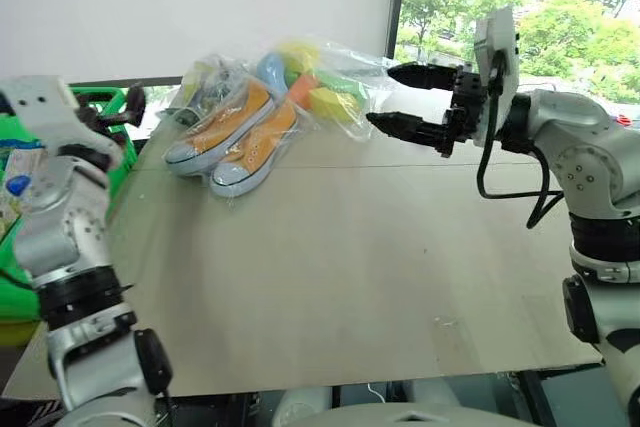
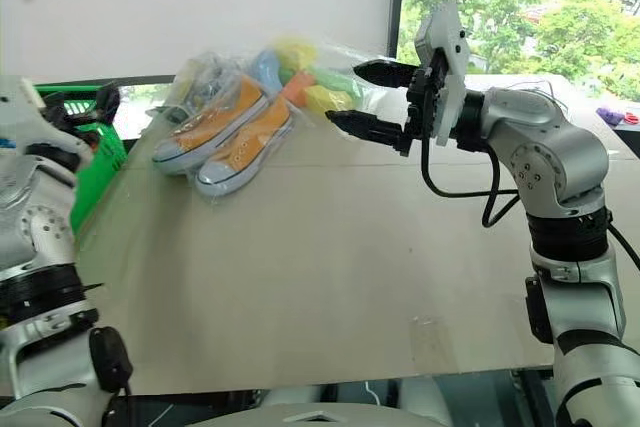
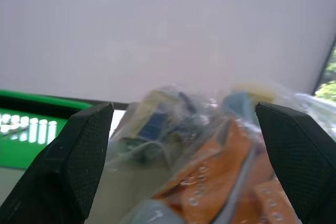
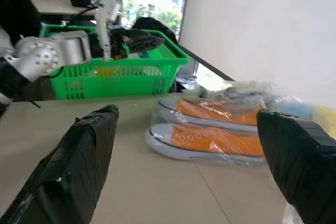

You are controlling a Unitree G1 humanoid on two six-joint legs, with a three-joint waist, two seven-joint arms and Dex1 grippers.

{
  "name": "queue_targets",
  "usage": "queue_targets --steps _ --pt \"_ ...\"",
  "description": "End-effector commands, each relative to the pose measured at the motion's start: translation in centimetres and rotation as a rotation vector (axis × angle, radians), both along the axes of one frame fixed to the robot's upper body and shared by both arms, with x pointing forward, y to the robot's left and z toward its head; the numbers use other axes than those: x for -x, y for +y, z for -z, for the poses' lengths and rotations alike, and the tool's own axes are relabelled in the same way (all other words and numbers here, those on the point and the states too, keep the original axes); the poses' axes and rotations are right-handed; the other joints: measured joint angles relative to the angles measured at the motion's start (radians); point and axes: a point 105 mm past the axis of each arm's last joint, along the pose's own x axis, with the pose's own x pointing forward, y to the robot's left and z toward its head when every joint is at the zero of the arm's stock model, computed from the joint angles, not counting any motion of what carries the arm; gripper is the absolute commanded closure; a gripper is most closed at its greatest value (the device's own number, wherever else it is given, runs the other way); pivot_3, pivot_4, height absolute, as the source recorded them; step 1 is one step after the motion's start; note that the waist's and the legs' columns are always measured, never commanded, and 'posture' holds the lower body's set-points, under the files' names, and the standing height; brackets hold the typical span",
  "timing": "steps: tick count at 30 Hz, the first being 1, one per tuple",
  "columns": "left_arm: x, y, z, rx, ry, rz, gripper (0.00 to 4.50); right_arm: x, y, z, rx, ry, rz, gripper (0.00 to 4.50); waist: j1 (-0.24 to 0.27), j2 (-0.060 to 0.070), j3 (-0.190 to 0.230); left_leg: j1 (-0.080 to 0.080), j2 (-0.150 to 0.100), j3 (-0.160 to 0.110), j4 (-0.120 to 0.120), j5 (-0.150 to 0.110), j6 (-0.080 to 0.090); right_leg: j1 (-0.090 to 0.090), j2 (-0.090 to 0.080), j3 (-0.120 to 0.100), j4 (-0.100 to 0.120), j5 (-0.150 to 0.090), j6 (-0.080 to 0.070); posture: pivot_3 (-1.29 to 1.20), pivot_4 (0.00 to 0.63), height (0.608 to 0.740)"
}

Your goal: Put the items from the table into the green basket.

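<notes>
Both grippers, left (image 4: pixel 137 39) and right (image 1: pixel 402 99), spread empty; bagged orange shoes (image 1: pixel 232 130) at table's (image 1: pixel 360 277) 11 o'clock, green basket (image 4: pixel 113 72) at 9; I should clamp the bag from both ends.

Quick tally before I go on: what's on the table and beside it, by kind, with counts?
Orange sneakers, wrapped in clear plastic: 2
Clear bags of mixed colourful goods behind the sneakers, contents too blurred to count: 2
Green basket at the table's left edge: 1
Open grippers: 2, left, right
Total: 7
</notes>
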Motion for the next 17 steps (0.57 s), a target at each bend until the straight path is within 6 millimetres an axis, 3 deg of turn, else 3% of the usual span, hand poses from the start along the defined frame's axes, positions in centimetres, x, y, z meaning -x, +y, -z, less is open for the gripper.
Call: queue_targets --steps 1,4,7,12,17 --pt "1.4 -9.3 -3.5 -0.035 -0.116 0.376 0.06 -1.9 -4.0 1.7 0.059 -0.003 0.258 0.0 0.0 0.0 -0.001 0.0 0.0 0.0 0.0 0.0 0.0 0.0 0.0 0.0 -0.001 0.0 0.0 0.07 0.0 0.74" --pt "3.0 -15.5 -0.6 -0.072 -0.018 0.625 0.06 -1.3 -7.3 5.1 0.15 0.065 0.379 0.0 -0.005 0.004 -0.004 0.0 -0.001 0.001 0.0 0.001 -0.001 0.002 -0.001 0.001 -0.003 0.0 0.0 0.01 0.0 0.74" --pt "4.2 -18.3 3.9 -0.076 0.136 0.77 0.06 0.2 -10.0 8.7 0.271 0.127 0.472 0.0 -0.036 0.016 -0.008 0.003 0.0 0.008 0.0 0.0 0.0 0.002 0.0 0.007 -0.003 0.0 0.0 -0.06 0.0 0.74" --pt "7.1 -18.6 8.3 -0.119 0.329 0.909 0.06 3.5 -12.7 10.9 0.303 0.204 0.56 0.0 -0.088 0.021 -0.005 0.015 0.008 0.014 -0.001 -0.003 0.005 0.01 0.01 0.012 -0.002 -0.001 -0.001 -0.12 0.0 0.74" --pt "8.2 -15.9 10.6 -0.163 0.452 0.88 0.06 4.0 -13.5 11.6 0.245 0.208 0.649 0.0 -0.13 0.027 0.001 0.038 0.012 0.02 -0.001 -0.003 0.005 0.032 0.025 0.017 -0.004 -0.007 -0.001 -0.11 0.0 0.74"
